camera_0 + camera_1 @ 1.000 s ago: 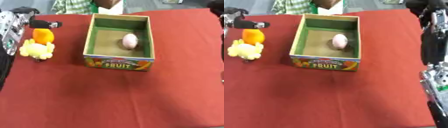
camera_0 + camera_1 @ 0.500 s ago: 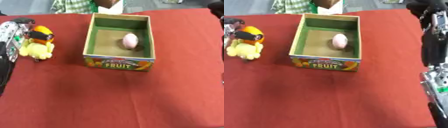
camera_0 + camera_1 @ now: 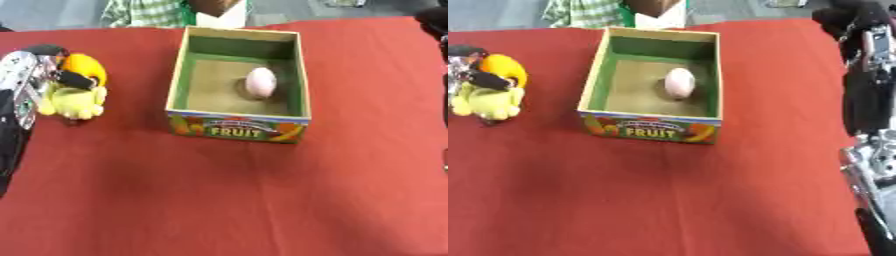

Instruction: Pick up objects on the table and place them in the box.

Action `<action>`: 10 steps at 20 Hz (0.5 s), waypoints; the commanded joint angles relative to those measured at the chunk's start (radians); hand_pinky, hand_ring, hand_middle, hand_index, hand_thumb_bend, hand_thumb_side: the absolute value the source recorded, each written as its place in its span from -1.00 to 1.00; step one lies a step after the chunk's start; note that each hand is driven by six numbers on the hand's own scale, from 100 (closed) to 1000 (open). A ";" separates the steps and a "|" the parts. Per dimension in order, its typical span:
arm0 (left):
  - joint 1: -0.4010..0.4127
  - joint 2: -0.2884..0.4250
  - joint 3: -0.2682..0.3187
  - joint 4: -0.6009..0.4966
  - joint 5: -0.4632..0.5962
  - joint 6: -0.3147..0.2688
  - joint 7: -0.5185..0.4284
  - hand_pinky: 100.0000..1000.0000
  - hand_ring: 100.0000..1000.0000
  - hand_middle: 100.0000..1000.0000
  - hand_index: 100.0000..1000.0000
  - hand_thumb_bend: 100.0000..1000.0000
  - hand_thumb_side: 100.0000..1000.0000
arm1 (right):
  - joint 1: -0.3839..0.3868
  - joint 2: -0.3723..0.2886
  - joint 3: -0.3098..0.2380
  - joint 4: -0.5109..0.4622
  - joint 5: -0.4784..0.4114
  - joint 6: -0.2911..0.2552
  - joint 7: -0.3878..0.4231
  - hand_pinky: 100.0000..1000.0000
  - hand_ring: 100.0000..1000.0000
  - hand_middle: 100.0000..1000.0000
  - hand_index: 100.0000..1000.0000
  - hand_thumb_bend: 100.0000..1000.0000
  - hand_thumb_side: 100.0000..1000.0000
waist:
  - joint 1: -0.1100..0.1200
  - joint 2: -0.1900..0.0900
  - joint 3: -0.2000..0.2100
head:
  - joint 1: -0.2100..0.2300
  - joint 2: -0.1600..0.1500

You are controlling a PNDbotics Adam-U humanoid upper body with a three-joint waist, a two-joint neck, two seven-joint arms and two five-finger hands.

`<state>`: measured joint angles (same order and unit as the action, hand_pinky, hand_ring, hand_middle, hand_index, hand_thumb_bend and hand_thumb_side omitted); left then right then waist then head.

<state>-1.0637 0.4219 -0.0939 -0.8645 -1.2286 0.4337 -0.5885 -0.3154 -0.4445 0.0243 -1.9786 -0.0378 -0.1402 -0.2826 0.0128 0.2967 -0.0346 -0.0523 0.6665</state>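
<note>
An open cardboard box [image 3: 179, 75] with a FRUIT label and a green inside stands at the middle back of the red table. A pale pink egg [image 3: 261, 82] lies on its floor. Left of the box an orange round fruit [image 3: 86, 67] lies against a yellow plush toy [image 3: 77, 102]. My left hand [image 3: 24, 80] is at the table's left edge. One dark finger [image 3: 75, 79] lies across the underside of the orange fruit and another curls over its top. My right arm [image 3: 864, 95] runs down the right edge, and its hand [image 3: 847, 19] is a dark shape at the top right.
The red cloth [image 3: 219, 200] covers the whole table, with open room in front of the box. A person in a checked shirt [image 3: 144, 11] and a small white carton [image 3: 219, 19] are at the far edge behind the box.
My left hand has come down from above the orange fruit, and its fingers now lie round it. The box, the egg and my right arm have not moved.
</note>
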 commanded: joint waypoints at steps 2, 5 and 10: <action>-0.012 0.011 0.014 -0.016 0.024 0.011 0.043 -0.14 0.21 0.12 0.52 -0.90 -0.12 | -0.006 -0.012 -0.008 -0.021 0.003 0.003 -0.001 0.77 0.56 0.25 0.58 -1.00 1.00 | -0.001 -0.016 -0.002 | 0.006 -0.013; -0.010 0.007 0.012 -0.004 0.047 0.018 0.074 -0.20 0.12 0.02 0.28 -1.00 -0.34 | -0.007 -0.011 -0.009 -0.021 0.002 0.002 -0.002 0.77 0.56 0.25 0.59 -1.00 1.00 | -0.002 -0.016 -0.005 | 0.009 -0.015; -0.009 0.003 0.014 0.005 0.091 0.024 0.110 -0.31 -0.03 -0.12 0.14 -1.00 -0.78 | -0.004 -0.009 -0.010 -0.021 0.001 0.004 -0.007 0.77 0.56 0.25 0.59 -1.00 1.00 | -0.002 -0.016 -0.006 | 0.009 -0.013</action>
<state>-1.0634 0.4128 -0.0891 -0.8568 -1.1493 0.4559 -0.4887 -0.3151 -0.4427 0.0244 -1.9786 -0.0378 -0.1373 -0.2857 0.0117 0.2968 -0.0411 -0.0450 0.6626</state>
